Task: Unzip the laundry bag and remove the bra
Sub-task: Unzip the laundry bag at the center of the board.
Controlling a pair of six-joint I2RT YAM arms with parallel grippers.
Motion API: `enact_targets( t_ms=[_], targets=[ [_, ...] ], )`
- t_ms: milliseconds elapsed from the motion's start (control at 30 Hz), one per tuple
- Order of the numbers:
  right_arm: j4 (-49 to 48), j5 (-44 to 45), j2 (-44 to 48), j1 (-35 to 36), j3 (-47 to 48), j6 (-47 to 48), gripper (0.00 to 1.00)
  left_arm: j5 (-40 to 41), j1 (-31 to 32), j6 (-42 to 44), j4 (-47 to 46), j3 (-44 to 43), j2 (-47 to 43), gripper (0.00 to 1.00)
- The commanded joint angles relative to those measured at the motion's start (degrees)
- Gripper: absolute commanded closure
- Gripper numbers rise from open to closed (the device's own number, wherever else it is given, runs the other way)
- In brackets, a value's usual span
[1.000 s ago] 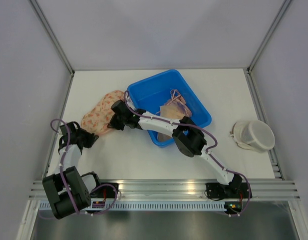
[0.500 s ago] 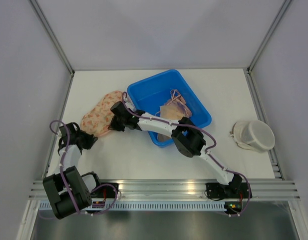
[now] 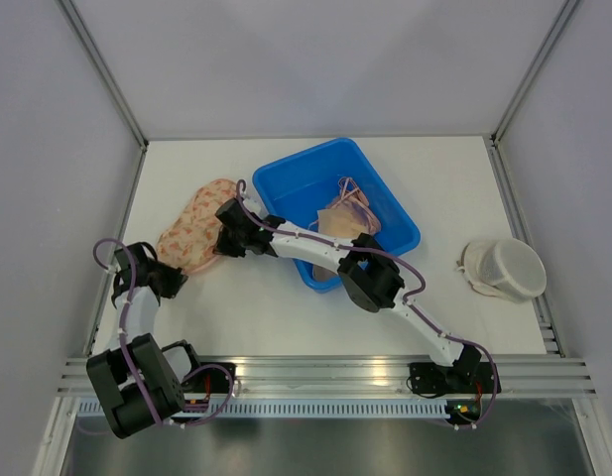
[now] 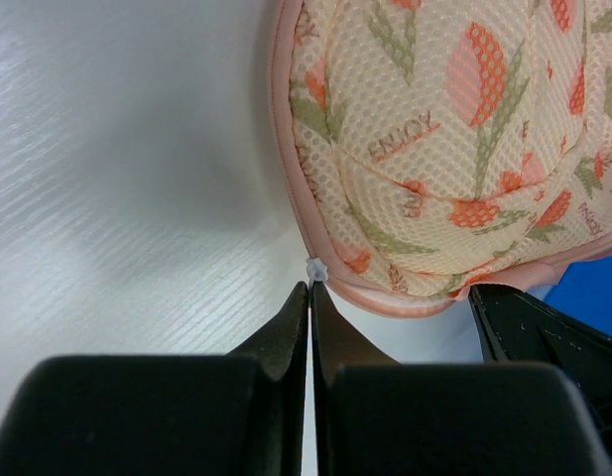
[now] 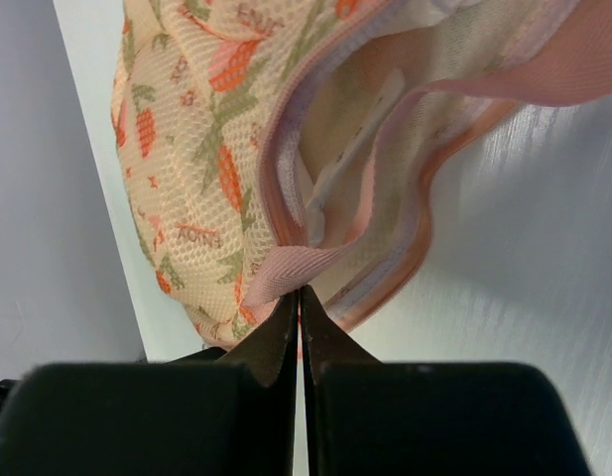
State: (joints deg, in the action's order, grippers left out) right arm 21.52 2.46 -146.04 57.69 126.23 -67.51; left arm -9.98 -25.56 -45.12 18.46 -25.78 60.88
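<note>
Unzipping. My right pincer (image 5: 301,293) clamped on pink trim (image 5: 286,266) of floral mesh laundry bag (image 5: 186,129); my left pincer (image 4: 310,290) fully closed, tips at white zip pull (image 4: 314,268). Next: draw apart.

Items counted on one white table (image 3: 266,317):

- One floral-printed peach mesh laundry bag (image 3: 194,230) is shown.
- One blue rectangular plastic tub (image 3: 306,193) is shown.
- One beige fabric bra with thin straps (image 3: 343,210) is counted, lying inside the tub.
- One white round mesh pouch (image 3: 504,270) is counted.
- Two white-and-black jointed robot arms are counted, a left arm (image 3: 132,317) and a right arm (image 3: 315,248).
- Two black two-finger grippers are counted, a left gripper (image 4: 308,290) and a right gripper (image 5: 300,294).
</note>
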Motion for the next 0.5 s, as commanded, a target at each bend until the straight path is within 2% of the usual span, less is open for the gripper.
enact_targets(
  t_ms=[0,100,300,433,467],
  targets=[
    [1.4,3.2,-2.1,-1.2,3.5,2.3,1.0,6.0,-0.7,2.3,3.9,-1.6,-1.9,0.98],
    [1.7,3.1,-2.6,-1.5,4.8,3.5,0.99,5.3,-0.6,1.9,3.3,-0.9,-3.0,0.98],
    [0.5,1.9,-2.3,-1.8,6.0,5.0,0.99,-5.6,-0.6,0.3,-2.7,2.5,-4.0,0.98],
    [-0.7,-1.0,-0.1,-1.6,4.5,4.2,0.83,-8.2,-0.7,-0.3,-5.4,4.7,-4.6,0.98],
    [-1.3,-1.4,1.1,-1.6,2.7,3.7,0.75,-8.7,-0.6,-0.5,-6.1,5.2,-4.7,0.98]
  ],
)
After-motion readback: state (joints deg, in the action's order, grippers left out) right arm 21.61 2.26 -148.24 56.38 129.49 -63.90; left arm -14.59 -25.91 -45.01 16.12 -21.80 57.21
